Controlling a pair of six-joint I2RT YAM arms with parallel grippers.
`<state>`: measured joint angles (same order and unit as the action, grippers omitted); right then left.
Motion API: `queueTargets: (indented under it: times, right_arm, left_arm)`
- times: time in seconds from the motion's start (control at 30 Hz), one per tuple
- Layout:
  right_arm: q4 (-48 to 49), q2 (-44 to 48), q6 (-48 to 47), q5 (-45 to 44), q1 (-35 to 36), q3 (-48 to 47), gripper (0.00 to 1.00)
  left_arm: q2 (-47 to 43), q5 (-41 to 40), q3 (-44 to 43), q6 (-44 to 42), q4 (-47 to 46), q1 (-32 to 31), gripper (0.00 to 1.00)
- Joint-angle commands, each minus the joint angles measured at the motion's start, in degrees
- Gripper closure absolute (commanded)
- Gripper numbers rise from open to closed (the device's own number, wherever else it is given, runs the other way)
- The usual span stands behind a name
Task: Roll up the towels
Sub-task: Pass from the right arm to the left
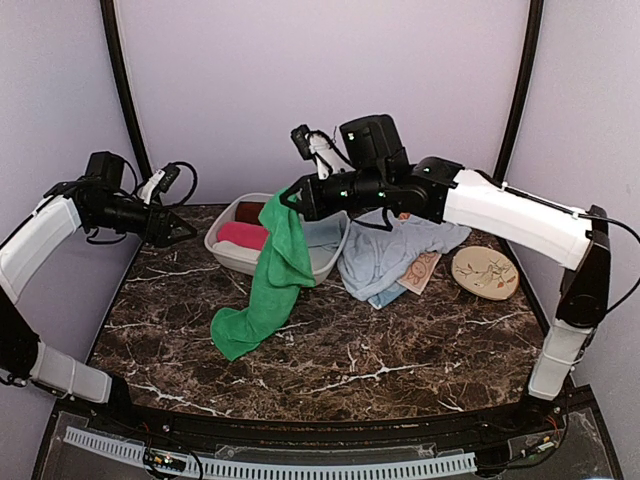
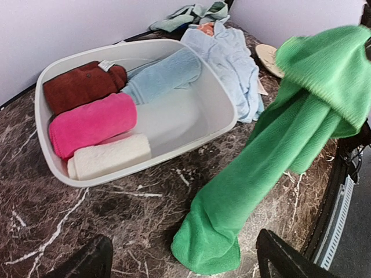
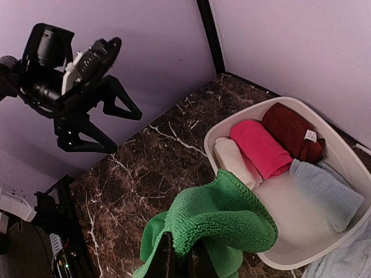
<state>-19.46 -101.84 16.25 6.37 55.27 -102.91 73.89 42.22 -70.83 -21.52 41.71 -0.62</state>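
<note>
The dark marble table point(image 1: 400, 350) carries a white oval basin point(image 1: 240, 262) at its far middle. The green towel point(image 1: 275, 275) hangs unrolled in front of the basin. Its top end is draped over and pinched in the clenched jaws of the right gripper point(image 1: 292, 197), above the basin's near rim, and its bottom end is heaped on the table. A pale blue towel point(image 1: 385, 255) lies crumpled just right of the basin. The left gripper point(image 1: 185, 230) hovers left of the basin, jaws spread wide on nothing, well apart from the green towel. In the basin lie 4 rolls: brown point(image 2: 84, 86), pink point(image 2: 93, 124), cream point(image 2: 110, 156) and pale blue point(image 2: 162, 75). A tan disc point(image 1: 485, 272) sits at far right.
</note>
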Motion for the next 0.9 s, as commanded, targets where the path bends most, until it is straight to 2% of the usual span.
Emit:
queueTargets:
  times: [0.0, 0.1, 0.3, 0.5, 0.6, 0.73, 0.8, 0.87]
  right_arm:
    - [7.23, -0.54, 3.04, 6.35, 0.56, 2.44, 1.00]
    - [9.09, -1.41, 2.96, 9.07, 1.79, 2.96, 1.00]
    - [11.84, -2.83, 1.22, 15.25, 4.40, 2.99, 1.00]
    - [11.89, -3.37, -0.71, 13.76, 6.20, 2.50, 1.00]
    - [11.19, -4.03, -1.06, 12.90, 6.32, 1.50, 1.00]
    - [10.47, -4.70, -1.61, 11.87, 6.35, 0.70, 1.00]
    - [10.51, -4.69, -1.93, 11.43, 6.41, 0.70, 1.00]
    - [10.04, -4.66, -2.45, 10.43, 6.47, 0.66, 1.00]
  left_arm:
    - [-0.23, 3.56, -3.07, -0.80, 2.37, -5.35, 0.12]
    - [1.02, 5.03, -4.02, 1.83, 1.55, -8.70, 0.12]
    - [4.97, 16.75, -5.65, 8.83, 0.91, -8.92, 0.11]
    - [5.00, 25.99, -2.86, 13.27, -0.49, -8.90, 0.13]
    - [4.29, 29.10, -2.14, 15.17, -0.76, -8.90, 0.19]
    - [2.61, 29.84, -1.68, 15.68, -0.15, -8.95, 0.37]
    - [1.96, 30.02, -0.96, 15.43, 0.47, -8.89, 0.39]
    - [1.79, 29.49, -0.55, 14.40, 1.88, -8.89, 0.35]
